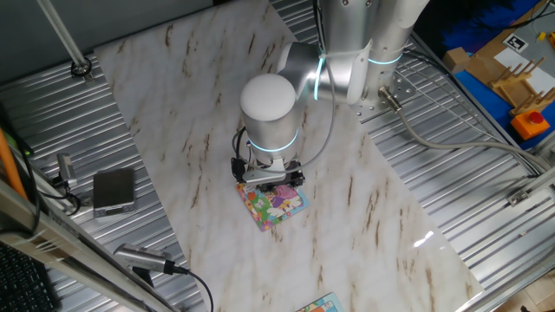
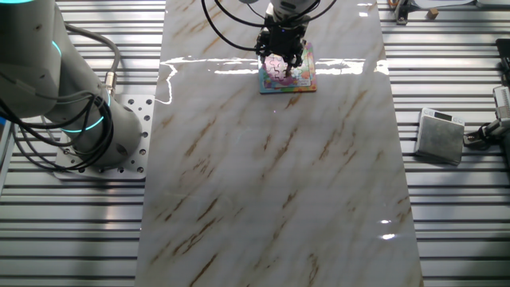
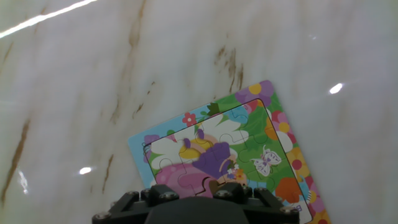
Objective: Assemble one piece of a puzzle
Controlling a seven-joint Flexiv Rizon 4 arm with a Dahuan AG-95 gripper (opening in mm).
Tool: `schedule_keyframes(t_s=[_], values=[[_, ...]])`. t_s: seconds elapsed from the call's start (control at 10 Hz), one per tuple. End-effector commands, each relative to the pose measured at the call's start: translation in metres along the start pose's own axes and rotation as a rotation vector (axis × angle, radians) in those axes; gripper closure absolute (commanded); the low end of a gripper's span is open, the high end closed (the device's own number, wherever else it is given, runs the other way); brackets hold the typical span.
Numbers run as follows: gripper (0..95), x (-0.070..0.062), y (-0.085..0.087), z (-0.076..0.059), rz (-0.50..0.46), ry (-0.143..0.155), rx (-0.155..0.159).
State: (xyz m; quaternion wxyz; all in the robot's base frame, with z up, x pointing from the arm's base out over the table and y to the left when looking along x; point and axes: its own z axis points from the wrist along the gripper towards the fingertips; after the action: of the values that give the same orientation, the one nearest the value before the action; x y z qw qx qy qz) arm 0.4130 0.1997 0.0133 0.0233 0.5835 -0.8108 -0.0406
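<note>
Over the puzzle [image 3: 249, 149], the gripper [image 1: 272, 180] hovers, its grip state unclear, near the piece [image 3: 216, 157].

A small grey box [image 1: 114, 191] sits on the ribbed metal table [image 1: 486, 191]. A marble sheet [image 2: 271, 175] covers the middle. An orange block [image 1: 530, 123] sits far off.

A robotics laboratory is shown: a marble-patterned surface [image 2: 271, 175] is laid over ribbed aluminium decking [image 1: 486, 182], to which a silver robot arm [image 1: 347, 52] is bolted by a perforated plate [image 2: 131, 127], with cables [image 1: 434, 139] and a mounted camera [image 1: 143, 258] alongside.
</note>
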Motion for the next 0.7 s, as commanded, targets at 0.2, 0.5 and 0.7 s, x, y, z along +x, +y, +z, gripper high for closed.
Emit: schedule_keyframes(t_s=[0.2,0.5,0.7], values=[[38.0,0.0001,0.0005,-0.0012,0.002,-0.001,-0.001],[38.0,0.0006,0.0006,-0.0030,0.003,-0.002,-0.002],[38.0,0.0027,0.0007,-0.0064,0.000,0.000,-0.002]])
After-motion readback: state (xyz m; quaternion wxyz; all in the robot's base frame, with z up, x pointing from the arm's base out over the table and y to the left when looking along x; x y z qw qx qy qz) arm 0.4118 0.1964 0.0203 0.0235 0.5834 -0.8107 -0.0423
